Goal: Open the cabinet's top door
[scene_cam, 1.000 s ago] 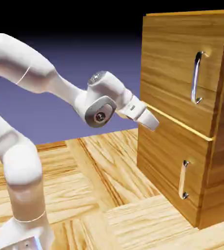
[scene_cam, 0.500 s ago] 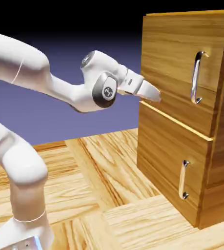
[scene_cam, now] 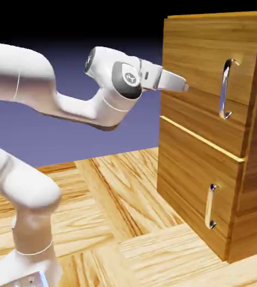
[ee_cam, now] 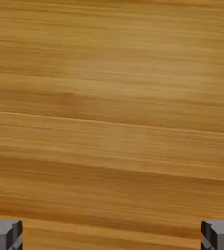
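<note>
cabinet (scene_cam: pixel 209 140) with top door (scene_cam: pixel 206 73) shut; open, empty tool (scene_cam: pixel 185 87) near it.

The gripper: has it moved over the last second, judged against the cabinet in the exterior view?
Yes. The gripper has risen from the seam between the two panels to beside the top door of the cabinet.

One cabinet (scene_cam: pixel 209 140) stands on a wooden floor. Its front carries two stacked panels: one top door (scene_cam: pixel 203 73) and one lower panel (scene_cam: pixel 195 185). There are two silver handles, one on the top door (scene_cam: pixel 226 88) and one on the lower panel (scene_cam: pixel 210 206). One white arm (scene_cam: pixel 41 95) is in the scene, ending in one end effector (scene_cam: pixel 181 85). In the hand view, two grey fingertips (ee_cam: pixel 4 234) show at the bottom corners, before one plain expanse of wood.
</note>
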Tool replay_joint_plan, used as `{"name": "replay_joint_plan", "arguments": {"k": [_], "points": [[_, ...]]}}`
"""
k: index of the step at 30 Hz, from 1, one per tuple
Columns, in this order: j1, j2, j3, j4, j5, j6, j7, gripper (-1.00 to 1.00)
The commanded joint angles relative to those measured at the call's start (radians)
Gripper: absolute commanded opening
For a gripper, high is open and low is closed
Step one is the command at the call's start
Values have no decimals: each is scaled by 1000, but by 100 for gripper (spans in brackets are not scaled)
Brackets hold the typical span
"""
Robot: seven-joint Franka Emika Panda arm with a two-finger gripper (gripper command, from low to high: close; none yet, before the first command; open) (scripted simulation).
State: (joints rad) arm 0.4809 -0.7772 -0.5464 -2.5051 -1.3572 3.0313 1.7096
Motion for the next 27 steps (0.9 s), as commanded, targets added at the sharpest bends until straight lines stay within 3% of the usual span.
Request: {"name": "replay_joint_plan", "arguments": {"k": [1,27], "points": [[15,-7,-18,10,-44,0,31,0],[406,-179,-473,264,-1174,-5,838,0]]}}
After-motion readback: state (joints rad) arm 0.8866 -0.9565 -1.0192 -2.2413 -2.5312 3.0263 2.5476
